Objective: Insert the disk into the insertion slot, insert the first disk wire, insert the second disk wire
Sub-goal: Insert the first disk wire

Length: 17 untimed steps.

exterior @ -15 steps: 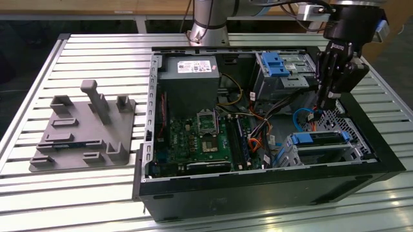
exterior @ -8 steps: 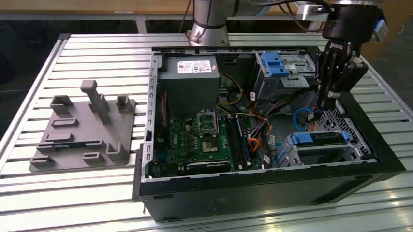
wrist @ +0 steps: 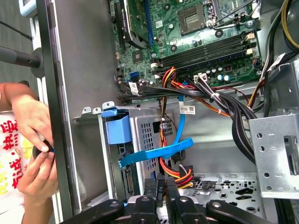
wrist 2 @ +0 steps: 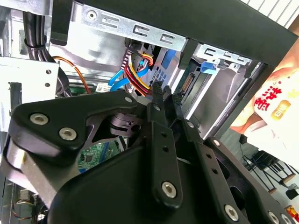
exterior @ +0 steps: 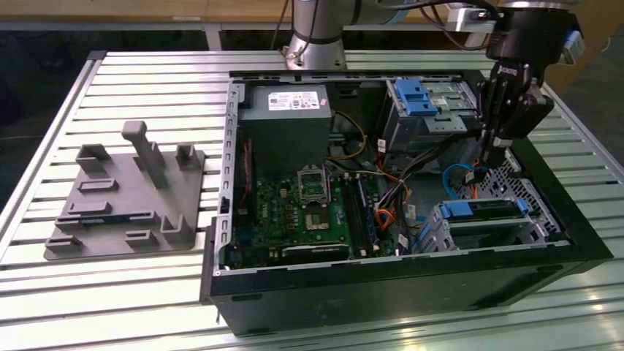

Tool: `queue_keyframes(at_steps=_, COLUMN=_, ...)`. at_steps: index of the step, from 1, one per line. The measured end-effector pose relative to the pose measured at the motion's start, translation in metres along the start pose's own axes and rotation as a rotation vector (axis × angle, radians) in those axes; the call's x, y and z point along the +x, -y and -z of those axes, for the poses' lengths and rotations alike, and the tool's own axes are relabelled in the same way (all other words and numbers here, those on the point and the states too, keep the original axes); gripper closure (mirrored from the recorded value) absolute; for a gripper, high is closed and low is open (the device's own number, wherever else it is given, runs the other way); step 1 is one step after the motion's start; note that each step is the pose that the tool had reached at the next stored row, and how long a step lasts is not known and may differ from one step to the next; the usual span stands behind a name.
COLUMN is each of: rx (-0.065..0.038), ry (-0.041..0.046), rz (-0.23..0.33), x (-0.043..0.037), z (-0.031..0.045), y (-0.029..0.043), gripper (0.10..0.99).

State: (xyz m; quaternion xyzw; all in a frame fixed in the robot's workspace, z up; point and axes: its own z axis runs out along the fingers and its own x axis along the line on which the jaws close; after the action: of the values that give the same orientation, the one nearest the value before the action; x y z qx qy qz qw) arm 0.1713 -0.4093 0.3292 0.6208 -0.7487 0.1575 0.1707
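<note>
The disk (exterior: 484,210), in its blue carrier (wrist: 117,129), sits inside the insertion slot (wrist: 148,132), a perforated silver cage at the case's near corner on the exterior view's right. My gripper (exterior: 490,158) hangs just behind the cage. In both wrist views its black fingers (wrist: 150,191) are pressed together on a small black connector (wrist: 160,190). A red, yellow and black wire bundle (wrist: 180,175) runs to that connector. A flat blue disk wire (wrist: 156,152) lies across the cage's side, its end by the disk's edge; whether it is plugged in I cannot tell.
The open computer case (exterior: 390,289) lies on a slatted metal table (exterior: 146,66). Inside are the motherboard (exterior: 302,212), a power supply (exterior: 285,110) and a grey bay with a blue latch (exterior: 414,99). A grey fixture (exterior: 127,197) sits to the exterior view's left. A person's hands (wrist: 30,135) are outside the case wall.
</note>
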Motion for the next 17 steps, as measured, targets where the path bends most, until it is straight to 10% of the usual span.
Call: queue_keyframes(at_steps=17, rx=0.000, ry=-0.0024, rz=0.000, x=-0.0015, z=-0.0012, y=-0.0001, gripper=0.925)
